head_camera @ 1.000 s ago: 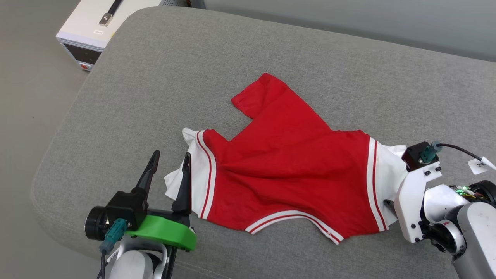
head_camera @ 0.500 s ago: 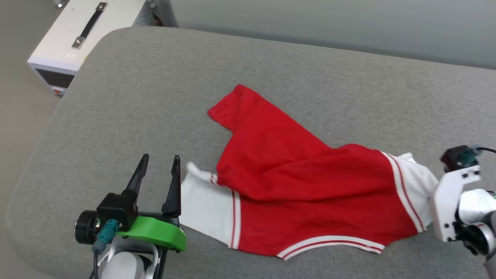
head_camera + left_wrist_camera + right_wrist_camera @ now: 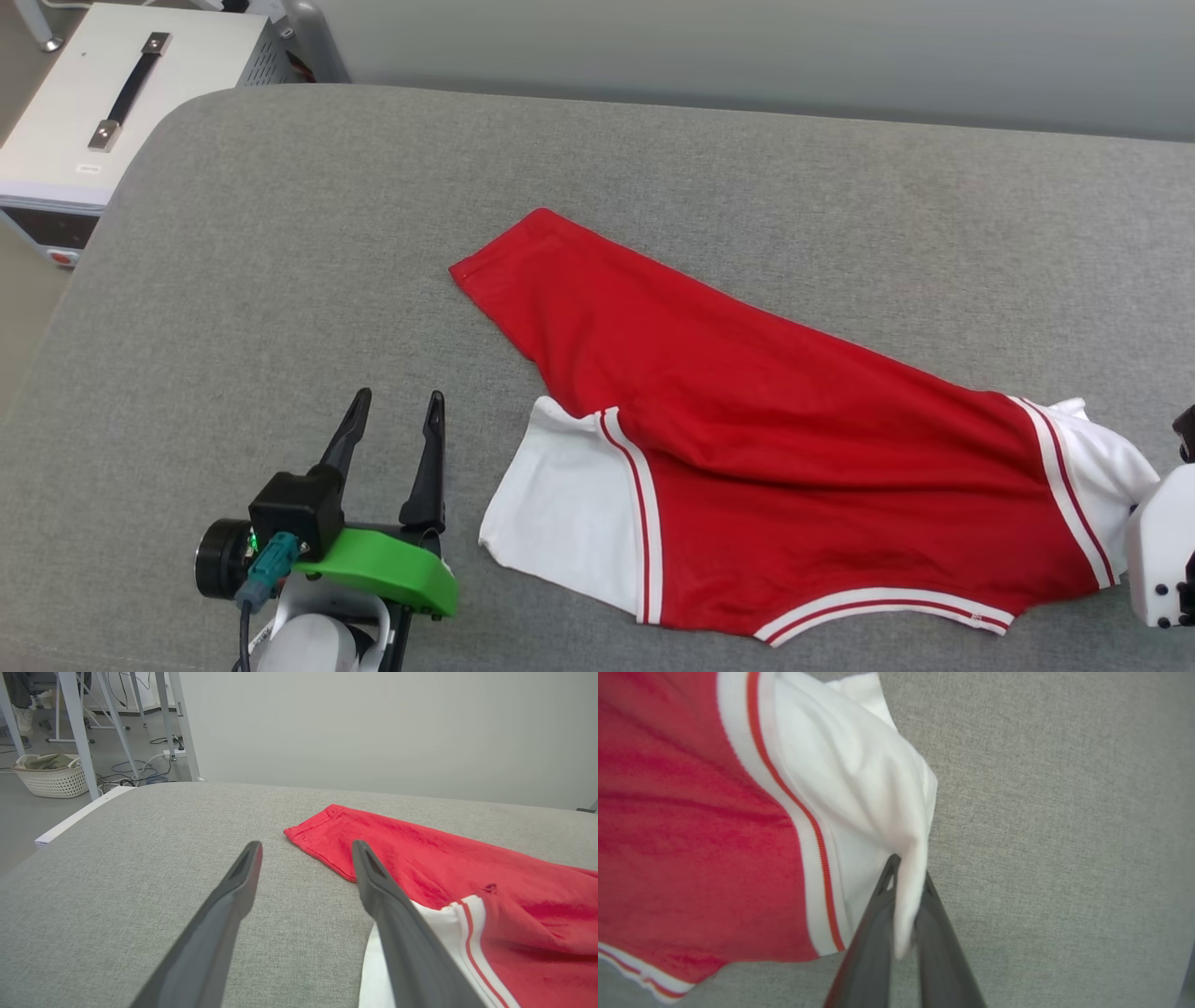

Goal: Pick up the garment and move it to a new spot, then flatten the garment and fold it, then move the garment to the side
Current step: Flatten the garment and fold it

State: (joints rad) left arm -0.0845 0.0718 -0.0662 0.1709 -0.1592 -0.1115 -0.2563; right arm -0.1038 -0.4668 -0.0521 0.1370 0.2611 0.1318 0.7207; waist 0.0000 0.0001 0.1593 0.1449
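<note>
Your left gripper [image 3: 399, 397]: wide, empty, toward the front-left corner of the grey cushion [image 3: 280, 233], just beside a white sleeve. The garment [image 3: 794, 448]: spread mid-cushion, trailing to the front-right edge. Your right gripper [image 3: 909, 870]: pinched on the other sleeve's tip. You hold little cloth; a hard pull could slip it free or bunch the body.

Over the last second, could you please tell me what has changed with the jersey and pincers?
The right pincer, shut on a white sleeve, has dragged the jersey rightward, stretching it smoother; the other sleeve slid clear of the left pincer and lies flat. The left pincer stayed open and empty.
</note>
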